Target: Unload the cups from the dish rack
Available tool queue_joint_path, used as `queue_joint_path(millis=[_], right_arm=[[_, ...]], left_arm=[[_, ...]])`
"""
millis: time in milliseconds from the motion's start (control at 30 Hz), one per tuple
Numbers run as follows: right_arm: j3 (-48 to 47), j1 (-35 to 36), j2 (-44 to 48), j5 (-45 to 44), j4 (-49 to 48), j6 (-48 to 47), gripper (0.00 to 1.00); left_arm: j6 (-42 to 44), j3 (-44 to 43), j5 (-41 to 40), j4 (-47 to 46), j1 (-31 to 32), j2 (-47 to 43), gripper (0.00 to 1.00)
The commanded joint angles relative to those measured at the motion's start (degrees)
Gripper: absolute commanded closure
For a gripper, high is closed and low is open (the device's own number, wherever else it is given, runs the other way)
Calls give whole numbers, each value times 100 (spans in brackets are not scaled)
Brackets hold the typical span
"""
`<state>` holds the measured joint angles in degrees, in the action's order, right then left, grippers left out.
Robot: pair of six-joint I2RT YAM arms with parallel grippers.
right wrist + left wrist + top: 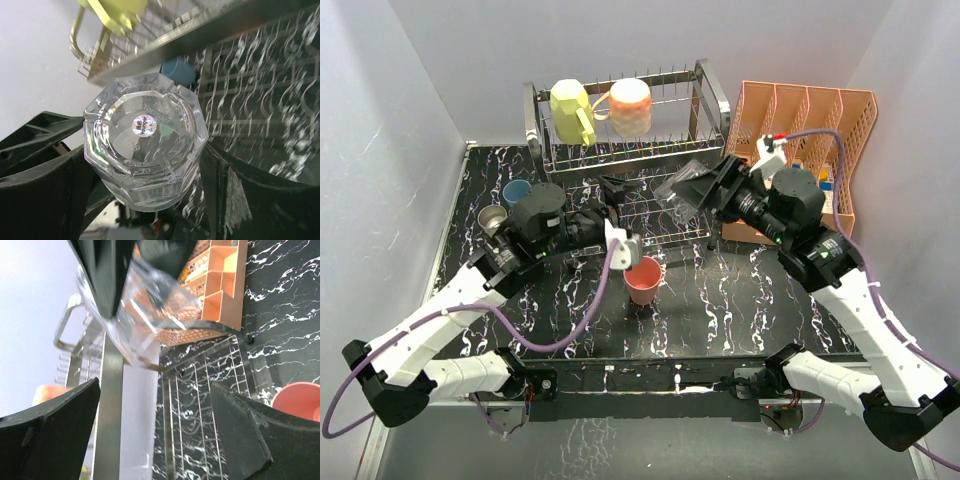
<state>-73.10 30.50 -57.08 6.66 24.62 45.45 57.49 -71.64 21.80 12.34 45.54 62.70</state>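
right tool (703, 190) grips the clear faceted glass cup (145, 145) at the front of the chrome wire dish rack (712, 95); i should hand it to the left tool. left tool (155, 432) gapes empty.

Pale yellow mug (570, 108) sits left of peach-pink mug (630, 106) on the upper tier of the chrome wire dish rack (710, 95). Clear faceted glass (145, 150) hangs over its lower tier. Salmon-red cup (643, 279) stands on the tabletop (750, 300) in front.
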Motion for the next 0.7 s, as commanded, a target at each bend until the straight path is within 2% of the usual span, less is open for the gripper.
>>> queue_joint_path(millis=[0, 67, 267, 300, 433, 567, 667], right_arm=[[671, 26, 397, 752, -1090, 1635, 80], [1045, 26, 543, 843, -1358, 2063, 80], [2741, 26, 766, 1533, -2990, 3808, 81], [2901, 26, 802, 1542, -3270, 3963, 81], [3018, 33, 854, 1549, -3335, 4116, 82], [3113, 43, 897, 1634, -3507, 4322, 82], [3268, 52, 1004, 1597, -3636, 4508, 83]], left_arm=[[885, 413, -247, -1206, 431, -238, 12], [940, 522, -266, -1303, 515, -305, 13], [1305, 1195, -292, -1553, 687, -634, 17], [1300, 1270, -309, -1532, 699, -674, 18], [1179, 1448, -449, -1437, 719, -746, 20], [541, 1291, -784, -1260, 720, -551, 23], [-543, 1041, -1168, -976, 724, -302, 25]])
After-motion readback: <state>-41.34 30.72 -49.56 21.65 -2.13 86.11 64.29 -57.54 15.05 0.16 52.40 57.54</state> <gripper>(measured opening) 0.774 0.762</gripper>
